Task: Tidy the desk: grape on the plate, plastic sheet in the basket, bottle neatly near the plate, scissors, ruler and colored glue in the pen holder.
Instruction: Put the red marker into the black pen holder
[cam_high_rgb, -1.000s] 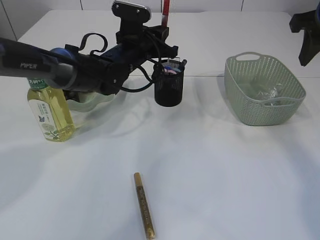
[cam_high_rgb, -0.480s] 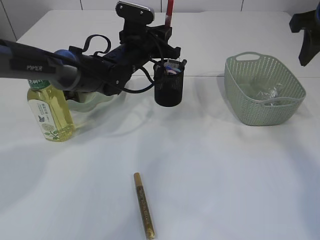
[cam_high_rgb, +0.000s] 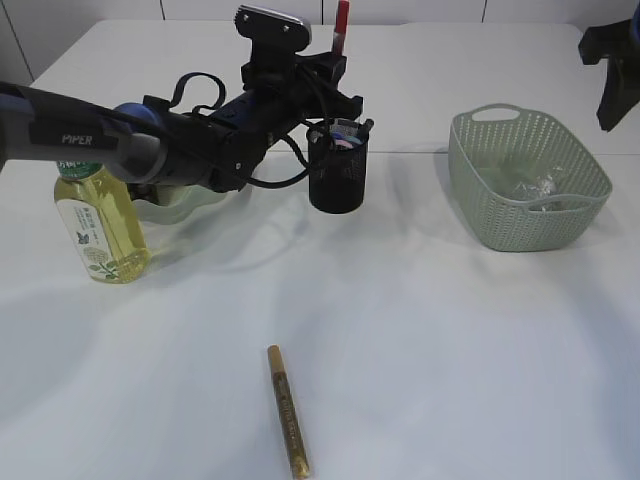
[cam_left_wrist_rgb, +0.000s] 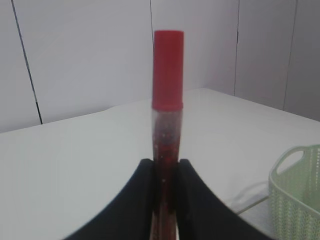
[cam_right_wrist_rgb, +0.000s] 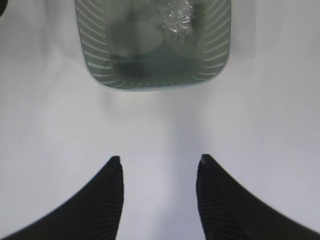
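My left gripper (cam_left_wrist_rgb: 167, 162) is shut on a red colored glue tube (cam_left_wrist_rgb: 167, 100) that stands upright between its fingers. In the exterior view the left gripper (cam_high_rgb: 335, 62) holds the red glue tube (cam_high_rgb: 342, 18) just above the black pen holder (cam_high_rgb: 338, 175), where pink and blue items show at the rim. A gold glue pen (cam_high_rgb: 287, 410) lies on the table at the front. The bottle (cam_high_rgb: 100, 225) stands upright at the left beside the green plate (cam_high_rgb: 178, 207), which the arm partly hides. The grape is hidden. My right gripper (cam_right_wrist_rgb: 159, 160) hangs open and empty.
The green basket (cam_high_rgb: 470, 165) stands at the right with the crumpled plastic sheet (cam_high_rgb: 535, 185) inside. In the right wrist view, basket (cam_right_wrist_rgb: 95, 50) and sheet (cam_right_wrist_rgb: 177, 17) lie just beyond the fingers. White cloth covers the table. The right arm (cam_high_rgb: 612, 55) shows at the top right.
The left gripper with the red glue tube has shifted a little to the right, closer over the pen holder. The right arm has not moved.
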